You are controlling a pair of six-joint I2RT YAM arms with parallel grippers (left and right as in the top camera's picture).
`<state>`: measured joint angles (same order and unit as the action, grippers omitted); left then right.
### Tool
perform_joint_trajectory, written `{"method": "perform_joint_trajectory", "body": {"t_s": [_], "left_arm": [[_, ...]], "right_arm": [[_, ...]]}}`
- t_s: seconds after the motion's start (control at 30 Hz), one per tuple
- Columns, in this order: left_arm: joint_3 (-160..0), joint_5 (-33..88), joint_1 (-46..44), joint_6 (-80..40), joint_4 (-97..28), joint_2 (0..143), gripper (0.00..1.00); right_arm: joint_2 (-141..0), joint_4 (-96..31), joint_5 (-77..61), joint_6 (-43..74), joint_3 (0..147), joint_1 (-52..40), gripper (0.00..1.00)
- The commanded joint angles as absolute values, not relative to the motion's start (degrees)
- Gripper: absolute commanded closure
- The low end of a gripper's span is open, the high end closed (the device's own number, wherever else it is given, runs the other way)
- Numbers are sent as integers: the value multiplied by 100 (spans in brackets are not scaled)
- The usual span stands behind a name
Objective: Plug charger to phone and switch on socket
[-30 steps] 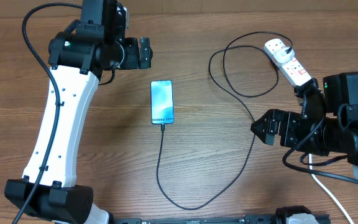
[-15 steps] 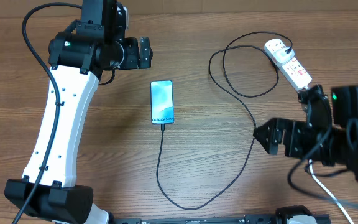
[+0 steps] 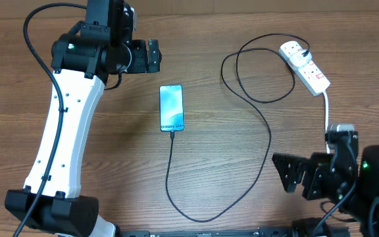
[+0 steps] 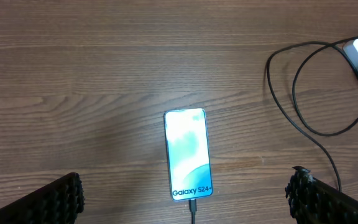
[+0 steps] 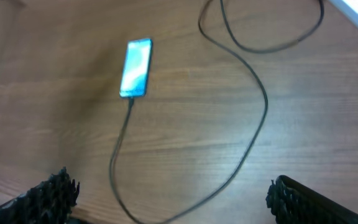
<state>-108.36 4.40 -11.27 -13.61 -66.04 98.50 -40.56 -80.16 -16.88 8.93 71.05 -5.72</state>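
Charger point(image 3: 268, 141): tip looks seated in the phone point(image 3: 172, 108), plug in the socket point(image 3: 304, 66).
Phone: lit, beyond the left gripper point(image 3: 154, 56) fingers, untouched.
Socket: well apart from the right gripper point(image 3: 283, 174) fingers.
Fingers: both pairs spread wide, empty.
Remaining: the switch, possibly; too small to read.

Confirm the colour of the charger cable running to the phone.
Black. The charger cable to the phone shows best in the overhead view.
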Motion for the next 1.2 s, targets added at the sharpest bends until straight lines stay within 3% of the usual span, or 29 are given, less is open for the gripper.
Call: {"method": "perform_joint_trajectory", "body": {"t_s": [0.0,0.47,1.17], "left_arm": [[-10827,403,-1127,-1376,-6608,9891,0],[-10827,403,-1127,-1376,-6608,9891,0],[-10827,403,-1127,-1376,-6608,9891,0]], "right_arm": [[-3577,-7317,-1544,845,6285,-607,0],[-1977,-5424,-1592,714,4230,-718,0],[-314,-4694,-1197,696,3072,-1201,0]]}}
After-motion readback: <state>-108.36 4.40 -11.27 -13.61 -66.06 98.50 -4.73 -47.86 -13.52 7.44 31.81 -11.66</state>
